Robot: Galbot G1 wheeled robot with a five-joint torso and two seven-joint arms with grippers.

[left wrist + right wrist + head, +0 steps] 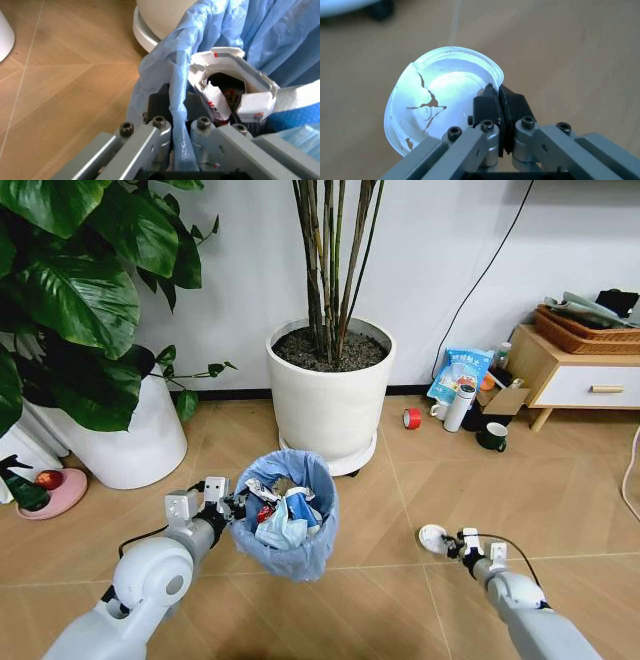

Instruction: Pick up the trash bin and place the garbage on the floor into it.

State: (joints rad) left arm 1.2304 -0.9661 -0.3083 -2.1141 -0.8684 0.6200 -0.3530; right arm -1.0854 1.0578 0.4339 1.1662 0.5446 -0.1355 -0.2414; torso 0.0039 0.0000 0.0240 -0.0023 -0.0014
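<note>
The trash bin (289, 518), lined with a crinkly light-blue bag (210, 45), hangs off the floor in front of me, holding crumpled paper, a carton (235, 90) and a blue face mask. My left gripper (232, 506) is shut on the bin's left rim, pinching the bag (179, 146). To the right, low over the floor, my right gripper (449, 544) is shut on the edge of a cracked white round lid (433, 537), seen close in the right wrist view (440, 105) with the fingers (497, 108) clamped on its rim.
A big white pot (331, 395) with tall stems stands just behind the bin, and another white pot (135, 430) with a leafy plant is at the left. A red tape roll (412, 418), white thermos (459, 408), green mug (492, 437) and low cabinet (580, 375) are at the back right.
</note>
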